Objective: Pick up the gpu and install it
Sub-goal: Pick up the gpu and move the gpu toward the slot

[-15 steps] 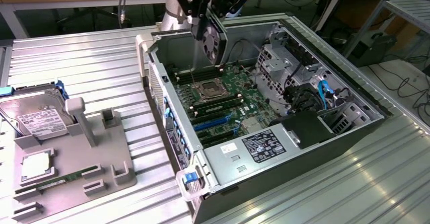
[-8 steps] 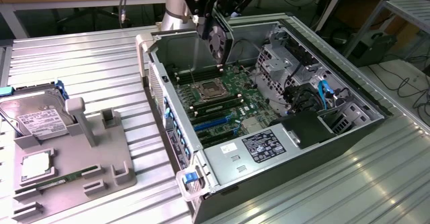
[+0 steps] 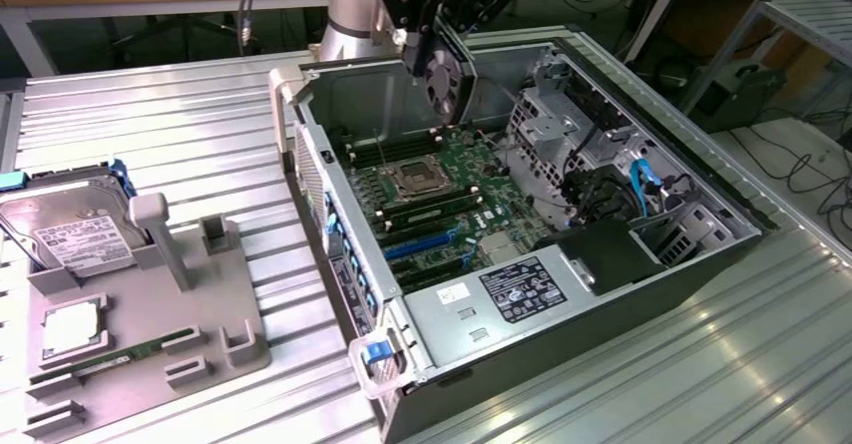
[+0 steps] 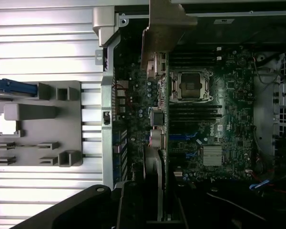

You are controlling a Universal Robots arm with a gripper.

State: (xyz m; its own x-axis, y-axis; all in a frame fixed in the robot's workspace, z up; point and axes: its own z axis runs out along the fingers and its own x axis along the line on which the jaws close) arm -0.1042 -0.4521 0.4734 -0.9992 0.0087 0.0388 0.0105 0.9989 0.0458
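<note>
One gpu [image 3: 448, 83] is clamped by the gripper [image 3: 429, 57] over the open case [image 3: 600, 276]. Print on its label [image 3: 530, 289], at five o'clock, is unreadable.

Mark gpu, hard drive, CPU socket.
gpu [image 3: 449, 80], exterior view, card's dark face.
hard drive [image 3: 74, 236], exterior view, white label.
CPU socket [image 4: 189, 86], wrist view, socket centre.

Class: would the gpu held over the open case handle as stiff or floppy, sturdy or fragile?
Probably stiff: the gpu hangs straight from the gripper, unsagging. Likely fragile: thin, with exposed parts. Stood on edge, it would probably tip.
</note>
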